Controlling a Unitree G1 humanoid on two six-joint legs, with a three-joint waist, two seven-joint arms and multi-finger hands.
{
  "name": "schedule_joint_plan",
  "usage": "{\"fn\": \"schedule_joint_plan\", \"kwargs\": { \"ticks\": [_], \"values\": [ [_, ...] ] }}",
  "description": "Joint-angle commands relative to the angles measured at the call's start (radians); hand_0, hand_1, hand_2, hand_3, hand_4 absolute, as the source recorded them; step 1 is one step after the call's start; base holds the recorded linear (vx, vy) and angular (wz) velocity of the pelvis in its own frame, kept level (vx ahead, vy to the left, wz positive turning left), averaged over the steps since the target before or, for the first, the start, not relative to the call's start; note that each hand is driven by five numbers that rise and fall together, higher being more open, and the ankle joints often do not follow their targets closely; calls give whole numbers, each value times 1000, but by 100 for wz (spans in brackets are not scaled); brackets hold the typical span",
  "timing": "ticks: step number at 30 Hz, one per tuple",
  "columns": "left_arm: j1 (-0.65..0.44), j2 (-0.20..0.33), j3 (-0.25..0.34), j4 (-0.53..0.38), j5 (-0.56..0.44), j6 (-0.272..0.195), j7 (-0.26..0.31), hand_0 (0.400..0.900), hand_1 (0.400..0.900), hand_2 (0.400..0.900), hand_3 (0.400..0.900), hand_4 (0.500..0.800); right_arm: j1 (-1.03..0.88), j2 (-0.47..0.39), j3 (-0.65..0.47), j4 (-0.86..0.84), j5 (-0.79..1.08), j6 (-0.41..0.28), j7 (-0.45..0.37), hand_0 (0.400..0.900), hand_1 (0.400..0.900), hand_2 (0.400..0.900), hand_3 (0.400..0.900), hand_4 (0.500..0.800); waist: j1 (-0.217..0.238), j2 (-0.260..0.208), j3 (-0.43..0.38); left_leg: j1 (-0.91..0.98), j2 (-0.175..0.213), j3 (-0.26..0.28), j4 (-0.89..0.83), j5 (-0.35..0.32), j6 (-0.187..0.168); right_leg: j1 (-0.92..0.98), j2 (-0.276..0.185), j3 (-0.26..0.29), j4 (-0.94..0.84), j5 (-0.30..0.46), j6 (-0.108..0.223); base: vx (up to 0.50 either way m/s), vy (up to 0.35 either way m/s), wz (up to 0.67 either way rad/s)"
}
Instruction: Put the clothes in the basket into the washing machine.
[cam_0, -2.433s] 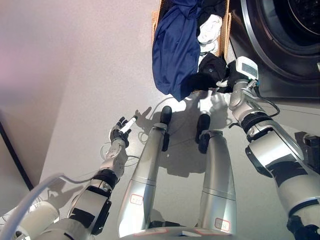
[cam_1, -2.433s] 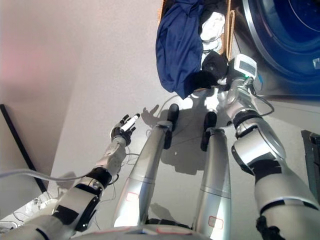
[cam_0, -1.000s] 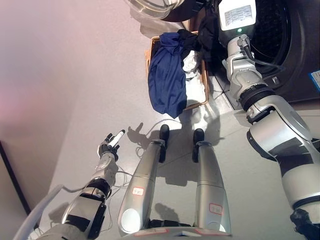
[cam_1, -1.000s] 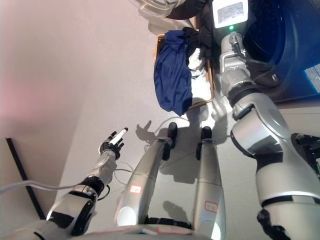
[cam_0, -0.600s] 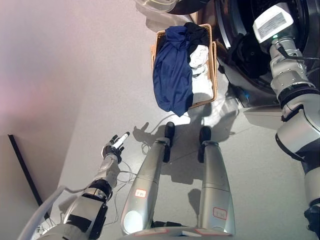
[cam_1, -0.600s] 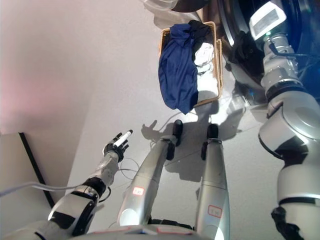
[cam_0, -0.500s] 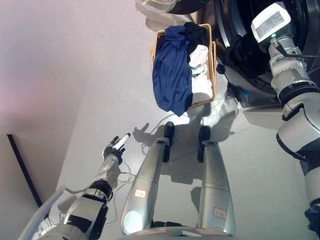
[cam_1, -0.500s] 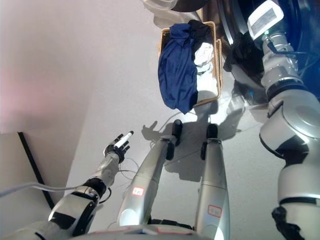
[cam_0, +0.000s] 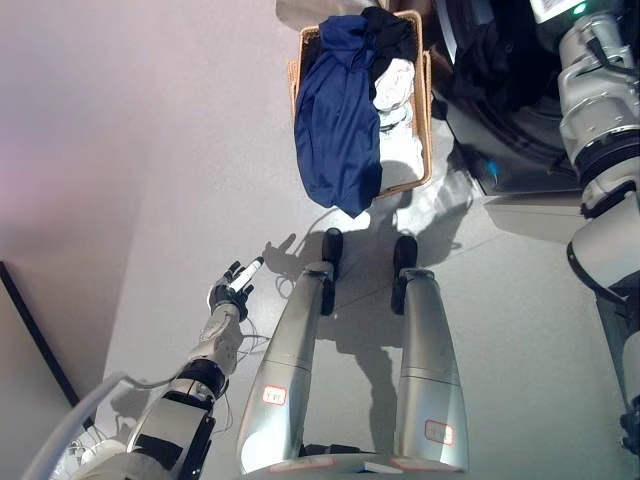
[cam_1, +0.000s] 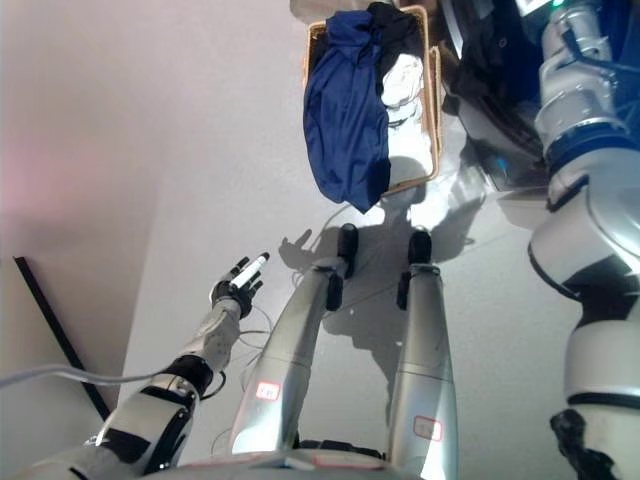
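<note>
Pale grey floor (cam_0: 180, 180) everywhere, with a lighter wall on the left side. Up top sits a wicker basket (cam_0: 427, 120) stuffed with laundry: a big navy blue garment (cam_0: 338, 120) spills over its near edge and hangs down onto the floor side, a white piece (cam_0: 393, 85) is bunched up next to it, and a black item (cam_0: 390, 30) sits at the far end.

Right beside the basket, on the right, is the washing machine (cam_0: 520, 150), dark front, door opening facing the robot. A dark cloth (cam_0: 492, 60) shows at the mouth of the drum.

The right arm reaches up toward that opening, but the hand itself is cut off by the top edge, so it's not in either view and I can't say what it's doing.

The left hand (cam_0: 236, 285) hangs low on the left, well apart from the basket, fingers stretched out straight and spread, holding nothing, just hovering over the floor.
</note>
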Motion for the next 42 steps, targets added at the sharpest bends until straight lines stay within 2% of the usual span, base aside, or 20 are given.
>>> {"fn": "schedule_joint_plan", "kwargs": {
  "ticks": [1, 4, 11, 12, 14, 19, 23, 24, 29, 33, 39, 42],
  "values": [
    [62, 13, -36, 33, -26, -48, 55, 900, 900, 900, 900, 800, -126, -79, -14, 4, 85, 120, -131, 400, 400, 400, 400, 500, 20, 10, -66, 4, -9, 25, 36, -96, -5, -26, 7, 9, 9, -25, 12, 19, -20, 8],
    [69, 8, -48, 22, -27, -49, 60, 900, 900, 900, 900, 800, -144, -94, 0, 33, 106, 133, -158, 400, 400, 400, 400, 500, 28, 8, -65, -35, -10, 27, 73, -108, -4, -68, 7, 10, 49, -36, 10, 47, -22, 4],
    [97, 19, -51, -22, -13, -55, 50, 900, 900, 900, 900, 800, -162, -187, 96, 46, 60, 133, -107, 400, 400, 400, 400, 500, 33, -2, -70, -84, -11, 24, 106, -119, -4, -123, 8, 12, 85, -47, 10, 59, -14, 2],
    [102, 18, -50, -33, -9, -63, 54, 900, 900, 900, 900, 800, -159, -202, 59, 29, 97, 136, -140, 400, 400, 400, 400, 500, 32, -4, -71, -83, -11, 24, 103, -118, -4, -124, 7, 11, 86, -48, 9, 59, -12, -1],
    [110, 24, -42, -34, -3, -60, 56, 900, 900, 900, 900, 800, -144, -201, 58, 12, 94, 135, -121, 400, 400, 400, 400, 500, 28, -10, -73, -78, -9, 27, 98, -119, -5, -121, 8, 14, 82, -49, 7, 32, -8, -2],
    [122, 27, -34, -30, -5, -68, 59, 900, 900, 900, 900, 800, -164, -182, 48, 18, 122, 141, -144, 400, 400, 400, 400, 500, 31, -18, -95, -81, -12, 27, 100, -120, -6, -131, 14, 20, 82, -43, 9, 0, 0, 0],
    [114, 29, -25, -25, 3, -70, 62, 900, 900, 900, 900, 800, -144, -183, 45, 34, 111, 140, -105, 400, 400, 400, 400, 500, 30, -22, -102, -65, -10, 29, 71, -110, -8, -120, 10, 24, 61, -28, 11, -8, 17, -3],
    [114, 28, -20, -24, 2, -69, 62, 900, 900, 900, 900, 800, -125, -181, 36, 39, 111, 134, -78, 900, 900, 900, 900, 800, 30, -22, -99, -51, -9, 29, 61, -111, -9, -107, 11, 22, 53, -28, 11, -16, 22, -6],
    [110, 34, -9, -17, 8, -70, 67, 900, 900, 900, 900, 800, -130, -147, -35, 60, 194, 141, -120, 900, 900, 900, 900, 800, 29, -25, -98, -20, -11, 29, 33, -102, -6, -74, 8, 23, 32, -24, 8, 0, 0, 0],
    [97, 37, -11, -11, 21, -71, 81, 900, 900, 900, 900, 800, -137, -115, -84, 8, 238, 142, -211, 900, 900, 900, 900, 800, 31, -25, -98, 17, -12, 30, 1, -95, -6, -41, 10, 29, 4, -18, 10, -2, 8, -3],
    [73, 36, -12, -18, 37, -81, 96, 900, 900, 900, 900, 800, -101, -51, -159, -168, 218, 132, -264, 900, 900, 900, 900, 800, 27, -17, -79, 86, -13, 31, -39, -89, -4, 31, 15, 33, -36, -11, 12, -11, 9, -4],
    [63, 25, 10, -24, 33, -80, 106, 900, 900, 900, 900, 800, -29, -15, -263, -357, 224, 116, -285, 900, 900, 900, 900, 800, 16, -14, -66, 120, -12, 33, -58, -84, -1, 64, 18, 36, -53, -6, 11, -30, 23, -11]
  ]
}}
